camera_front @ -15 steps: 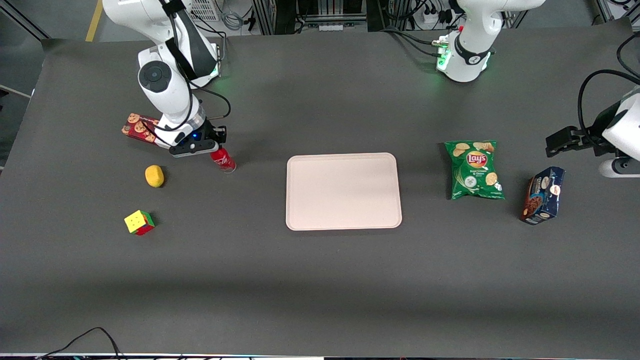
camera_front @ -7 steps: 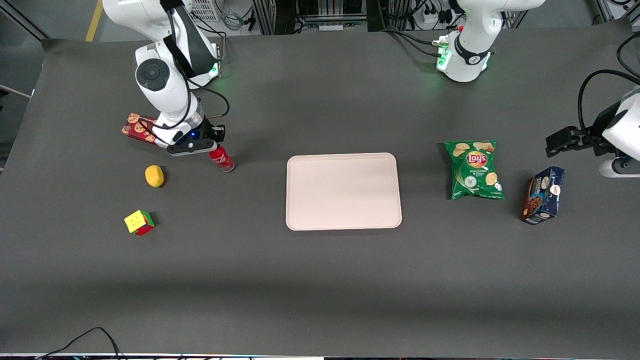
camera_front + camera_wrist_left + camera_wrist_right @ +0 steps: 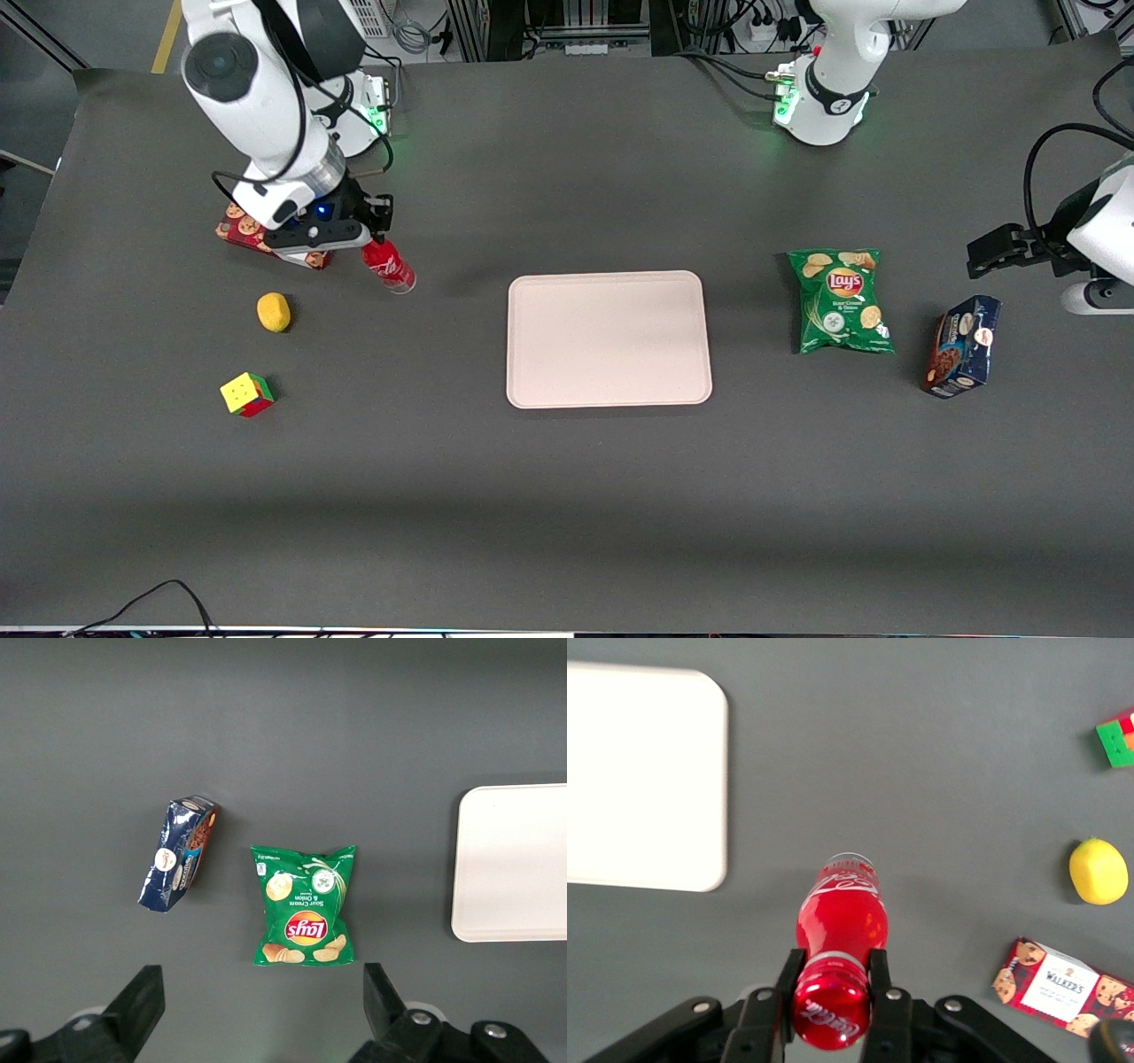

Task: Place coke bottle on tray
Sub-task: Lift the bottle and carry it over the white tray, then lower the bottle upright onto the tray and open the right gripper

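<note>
The gripper (image 3: 370,241), upper left of the front frame, pinches the coke bottle (image 3: 388,266) by its neck between 2 fingers (image 3: 883,1005), lifted above the tabletop (image 3: 567,496); the tray (image 3: 609,339) sits mid-frame, well apart.

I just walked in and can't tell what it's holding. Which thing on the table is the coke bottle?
Start at the big pale tray in the middle of the table, then look toward the working arm's end. The gripper is shut on the coke bottle. It is a slim red bottle with white script, unlike the flat red cookie box beside it.
</note>
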Action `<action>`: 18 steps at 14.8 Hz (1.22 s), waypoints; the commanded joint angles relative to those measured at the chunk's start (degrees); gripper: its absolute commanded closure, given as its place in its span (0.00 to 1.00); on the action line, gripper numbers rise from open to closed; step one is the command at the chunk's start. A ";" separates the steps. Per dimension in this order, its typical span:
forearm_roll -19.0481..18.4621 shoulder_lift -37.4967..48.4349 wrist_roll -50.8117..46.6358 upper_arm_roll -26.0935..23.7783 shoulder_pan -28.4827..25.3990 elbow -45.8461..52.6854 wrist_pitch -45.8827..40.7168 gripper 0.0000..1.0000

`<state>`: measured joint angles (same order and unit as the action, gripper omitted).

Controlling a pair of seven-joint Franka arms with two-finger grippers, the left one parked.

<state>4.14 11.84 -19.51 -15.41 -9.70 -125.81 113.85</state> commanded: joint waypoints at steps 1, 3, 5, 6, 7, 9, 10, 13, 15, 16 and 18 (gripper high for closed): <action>1.48 -6.98 -6.83 -2.16 -1.20 15.20 -6.00 1.00; 1.48 -12.16 -12.28 -2.96 -3.65 23.37 -7.67 1.00; 0.78 -18.22 -17.29 -3.13 -6.46 32.07 -9.51 1.00; 0.61 -21.91 -19.58 -3.22 -7.69 36.55 -10.31 1.00; -0.70 -25.86 -22.38 -3.22 -9.27 40.77 -10.58 1.00; -6.22 -33.33 -28.71 -3.31 -12.61 47.03 -11.02 1.00; -7.90 -36.68 -30.57 -3.40 -13.76 49.32 -10.93 1.00; -9.32 -45.13 -31.55 -3.49 -15.70 54.78 -10.32 1.00; -9.85 -47.51 -32.16 -3.49 -16.05 55.05 -8.39 1.00; -9.94 -48.39 -32.17 -3.49 -16.14 55.05 -7.77 1.00; -11.60 -50.06 -33.13 -3.49 -16.14 54.79 -7.51 1.00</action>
<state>-4.82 -35.76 -49.60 -18.69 -25.18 -74.14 107.04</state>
